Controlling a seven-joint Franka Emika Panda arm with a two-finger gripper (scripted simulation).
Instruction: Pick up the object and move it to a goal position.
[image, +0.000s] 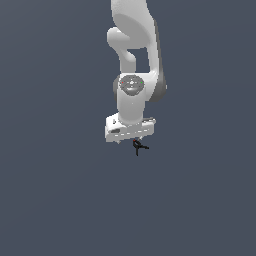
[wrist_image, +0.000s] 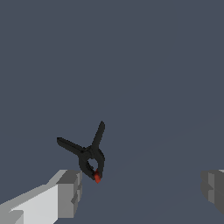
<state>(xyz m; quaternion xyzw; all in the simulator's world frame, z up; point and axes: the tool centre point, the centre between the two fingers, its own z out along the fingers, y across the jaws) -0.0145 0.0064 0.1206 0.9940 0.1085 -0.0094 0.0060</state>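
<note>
There were no containers that I could see, only a plain dark grey-blue surface (image: 60, 200) on all sides. The object (image: 138, 146), a tiny black clamp-like thing with two thin splayed legs and a small red spot at its rounded end, sat just beneath my gripper (image: 131, 141) in the exterior view, slightly toward that view's right of my hand's middle. In the wrist view the object (wrist_image: 89, 155) lay close beside one of my fingertips (wrist_image: 70, 192), its red tip nearest that finger and not clearly touching it, while my other finger (wrist_image: 213, 190) stood well apart at the far edge of the picture. My fingers were spread wide and gripped nothing. My arm (image: 132, 60) hung down from above, white and near vertical, the wrist pointing straight downward with the flat hand body level over the object.
</note>
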